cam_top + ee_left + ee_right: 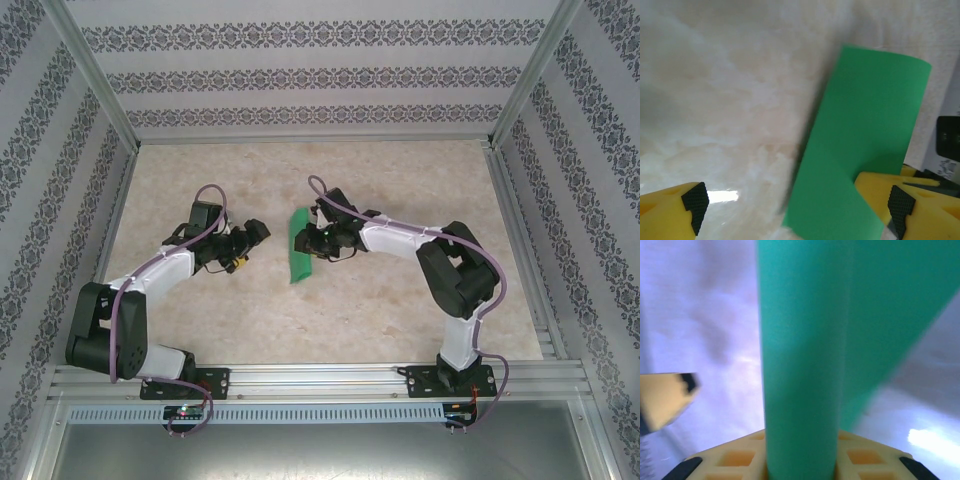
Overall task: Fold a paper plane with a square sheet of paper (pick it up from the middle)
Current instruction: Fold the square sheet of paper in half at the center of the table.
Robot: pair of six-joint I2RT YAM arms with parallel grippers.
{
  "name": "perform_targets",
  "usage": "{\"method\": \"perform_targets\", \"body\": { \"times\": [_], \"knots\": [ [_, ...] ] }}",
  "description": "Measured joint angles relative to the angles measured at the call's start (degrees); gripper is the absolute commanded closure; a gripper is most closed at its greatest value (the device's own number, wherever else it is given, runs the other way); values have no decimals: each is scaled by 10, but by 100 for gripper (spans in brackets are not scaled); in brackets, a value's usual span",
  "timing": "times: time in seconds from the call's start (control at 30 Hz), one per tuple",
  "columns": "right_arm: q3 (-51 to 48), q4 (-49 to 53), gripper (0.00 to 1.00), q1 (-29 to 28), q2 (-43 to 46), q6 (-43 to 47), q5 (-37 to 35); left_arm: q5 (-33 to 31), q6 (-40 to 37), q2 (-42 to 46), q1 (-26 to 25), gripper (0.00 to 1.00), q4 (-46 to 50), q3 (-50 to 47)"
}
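The counter (200,320) is pale and blotchy like beige stone, with a silver metal rail (320,372) along its near edge and walls (300,80) with dark flowery stripes all round. The square sheet of paper (299,248) is bright green and plain, and it sits in the middle of the counter, curled over so it looks long and thin. The jaws of the right arm (400,238) are nearly closed and press on the paper from both sides, while the jaws of the left arm (160,268) are wide open just beside it and hold nothing.
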State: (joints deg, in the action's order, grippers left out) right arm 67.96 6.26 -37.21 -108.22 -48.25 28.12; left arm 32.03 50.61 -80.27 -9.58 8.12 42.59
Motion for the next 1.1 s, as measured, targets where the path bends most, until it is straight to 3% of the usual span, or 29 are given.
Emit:
{"method": "perform_targets", "body": {
  "times": [0.1, 0.27, 0.5, 0.8, 0.97, 1.1],
  "knots": [
    [-24, -90, 70, 4, 1, -41, 46, 12, 8, 1, -6, 12, -29, 0],
    [-36, -136, 67, 19, -9, -65, 75, 19, 16, 0, -19, 27, -57, 0],
    [-33, -54, 65, 26, -25, -24, 36, 25, 30, -46, -38, 53, -103, -1],
    [-30, 10, 67, 26, -30, 12, 1, 37, 38, -121, -78, 80, -127, 14],
    [-30, 14, 70, 26, -34, 18, -3, 39, 37, -158, -97, 92, -136, 36],
    [-29, 22, 70, 26, -36, 20, -3, 37, 34, -188, -105, 96, -134, 55]
  ]
}}
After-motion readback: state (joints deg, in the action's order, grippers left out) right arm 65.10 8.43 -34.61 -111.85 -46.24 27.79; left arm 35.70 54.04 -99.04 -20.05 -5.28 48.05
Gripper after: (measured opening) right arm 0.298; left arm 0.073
